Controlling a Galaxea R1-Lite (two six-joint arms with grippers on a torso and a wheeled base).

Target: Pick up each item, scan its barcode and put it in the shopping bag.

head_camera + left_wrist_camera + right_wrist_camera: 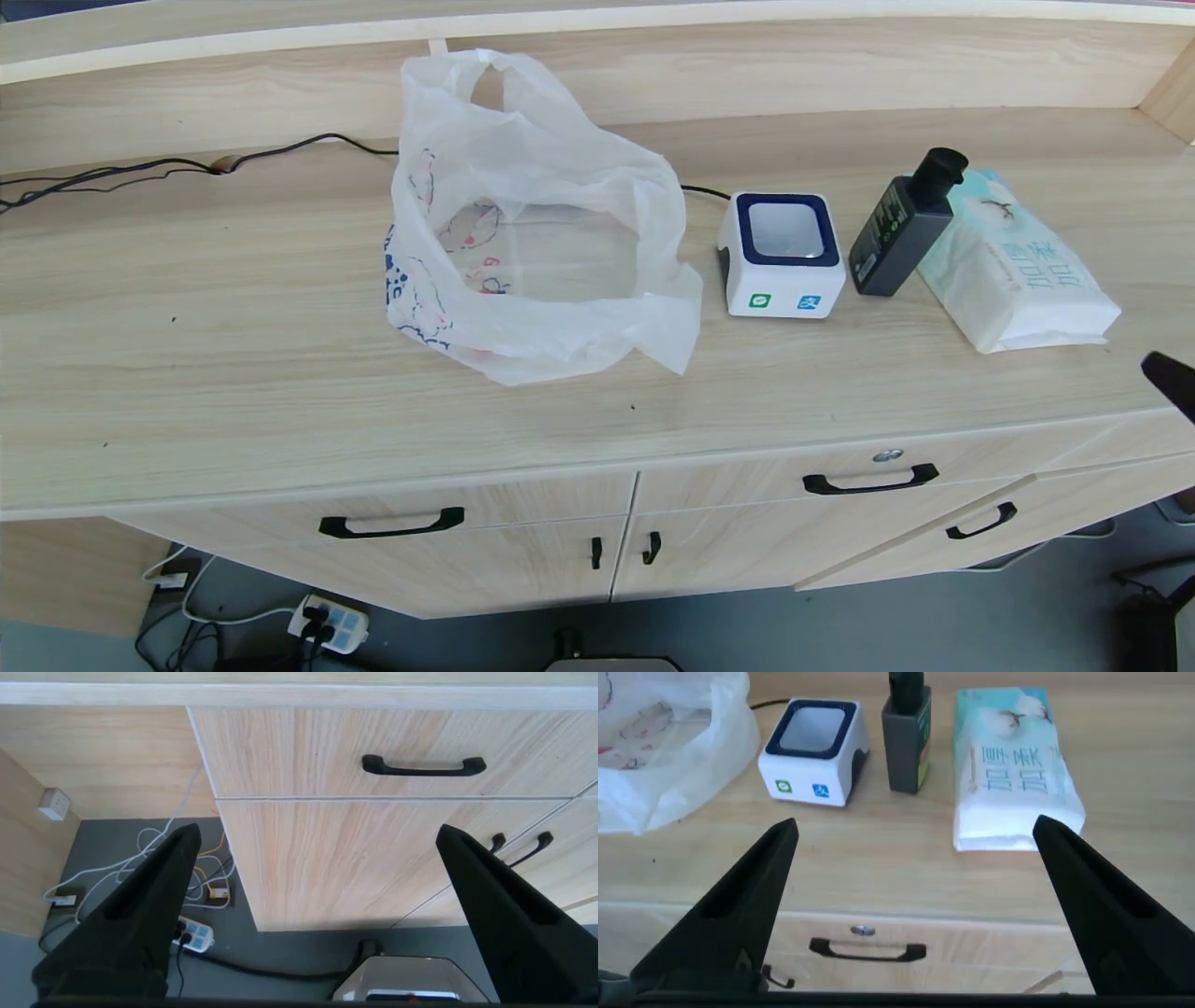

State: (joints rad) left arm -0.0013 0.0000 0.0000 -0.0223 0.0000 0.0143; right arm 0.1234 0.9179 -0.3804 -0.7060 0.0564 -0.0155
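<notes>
A white plastic shopping bag (532,233) stands open on the wooden counter, left of a white and blue barcode scanner (782,254) (814,750). To the scanner's right a dark bottle (904,229) (907,730) stands beside a white and pale blue tissue pack (1013,266) (1016,770). My right gripper (915,915) is open, hovering in front of the counter edge, short of the bottle and tissue pack; its tip (1172,378) shows at the head view's right edge. My left gripper (322,924) is open with nothing between its fingers, low in front of the cabinet drawers.
A black cable (187,166) runs along the counter's back left to the scanner. Below the counter top (233,373) are drawers with black handles (392,523) (423,765); the rightmost drawer (980,523) stands slightly ajar. A power strip (327,623) and cords lie on the floor.
</notes>
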